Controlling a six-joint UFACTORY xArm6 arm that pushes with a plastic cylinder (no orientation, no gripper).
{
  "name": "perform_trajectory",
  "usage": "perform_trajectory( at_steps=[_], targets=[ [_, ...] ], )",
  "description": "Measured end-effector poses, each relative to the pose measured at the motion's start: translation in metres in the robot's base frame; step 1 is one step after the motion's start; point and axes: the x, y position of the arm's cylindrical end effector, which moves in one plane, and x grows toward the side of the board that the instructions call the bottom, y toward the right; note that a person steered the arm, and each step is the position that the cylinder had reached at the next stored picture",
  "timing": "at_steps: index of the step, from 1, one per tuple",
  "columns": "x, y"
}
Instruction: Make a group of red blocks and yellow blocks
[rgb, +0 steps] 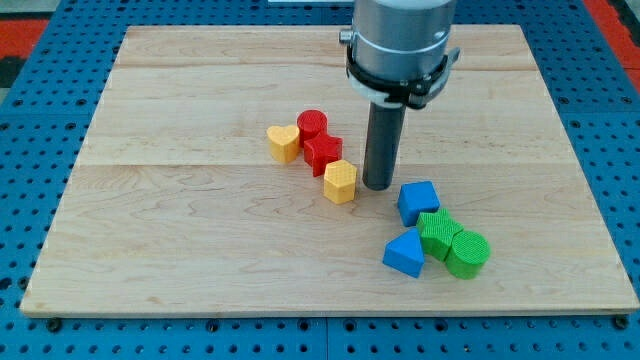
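Note:
A red cylinder (312, 124) and a red star-like block (322, 153) sit touching near the board's middle. A yellow heart block (284, 143) lies just left of them. A yellow hexagon block (340, 181) lies just below and right of the red star-like block. My tip (378, 186) rests on the board just right of the yellow hexagon, very close to it, and left of and above a blue block.
A blue block (418, 202), a blue triangular block (404, 253), a green block (437, 233) and a green cylinder (467, 253) cluster at the lower right. The wooden board (180, 230) lies on a blue pegboard surface.

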Motion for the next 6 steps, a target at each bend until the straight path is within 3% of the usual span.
perform_trajectory(
  at_steps=[4, 6],
  targets=[
    [0.032, -0.116],
    [0.004, -0.132]
  ],
)
